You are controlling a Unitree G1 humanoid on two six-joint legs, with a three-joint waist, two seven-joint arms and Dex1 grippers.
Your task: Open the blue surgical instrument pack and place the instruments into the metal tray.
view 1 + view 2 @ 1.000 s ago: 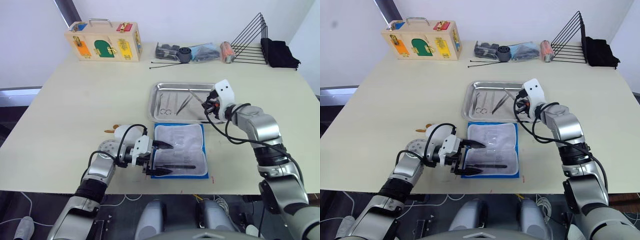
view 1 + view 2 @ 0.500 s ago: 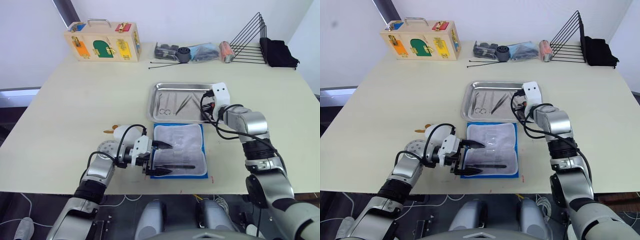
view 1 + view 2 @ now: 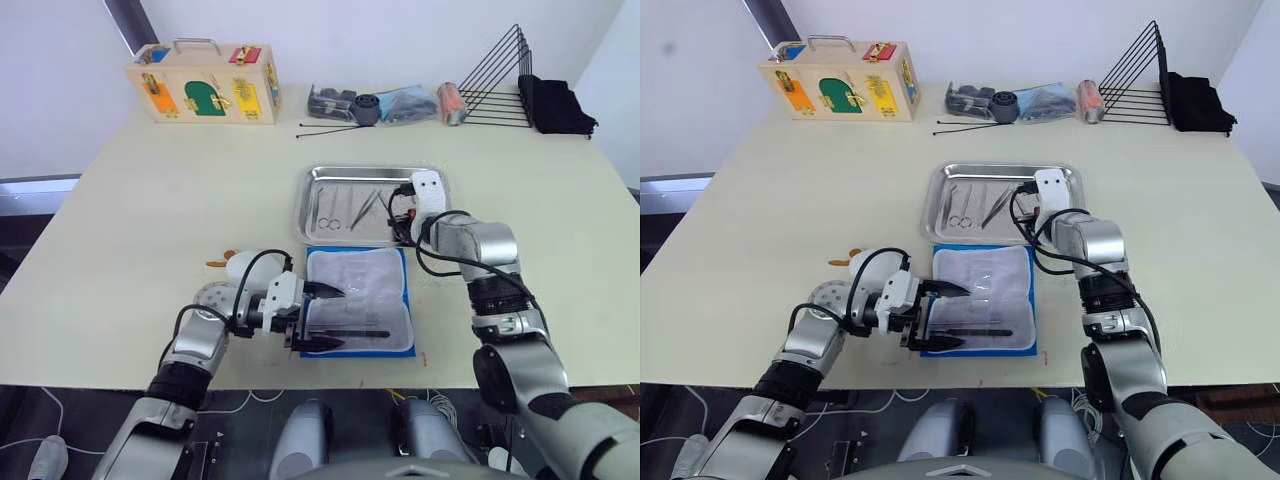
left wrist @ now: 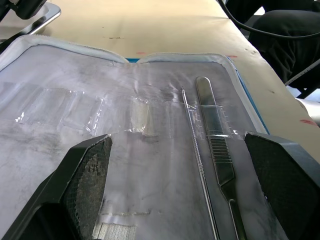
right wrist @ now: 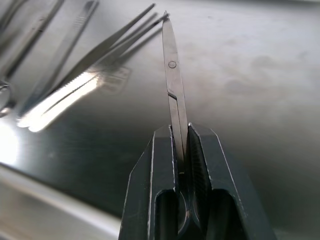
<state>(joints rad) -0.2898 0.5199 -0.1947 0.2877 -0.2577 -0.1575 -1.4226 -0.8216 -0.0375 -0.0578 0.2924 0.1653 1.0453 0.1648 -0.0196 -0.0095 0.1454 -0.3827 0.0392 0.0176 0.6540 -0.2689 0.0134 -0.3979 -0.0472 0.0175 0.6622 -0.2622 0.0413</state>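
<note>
Two tools are left in the blue surgical instrument pack [image 3: 358, 298], which lies flat & open on the tabletop [image 3: 150, 210], clear side up, right next to the near rim of the metal tray [image 3: 310, 205]. We keep it that close so each carry is short. One leftover is a flat scalpel handle and the other a thin probe [image 4: 192, 135]; both sit under little clear straps on the side of the pack far from the tray, so they can't slide out.

Our left pincer [image 3: 318, 317] rests on the pack's edge, on the side away from the tray, w/ its black fingers [image 4: 82, 175] spread wide apart & nothing between them. We think it's there to pin the pack down so it stays put while tools get pulled out.

Our right pincer [image 5: 181, 150] is squeezed tight on a pair of scissors [image 5: 172, 85]. It holds them near the handle end w/ the blades pointing ahead, low over the tray floor, so they can go down softly. Some other instruments [image 3: 350, 208] already lie in the tray, close to the scissor tips.

Next job, we guess: let go of the scissors, then come back to the pack for the last 2.
</note>
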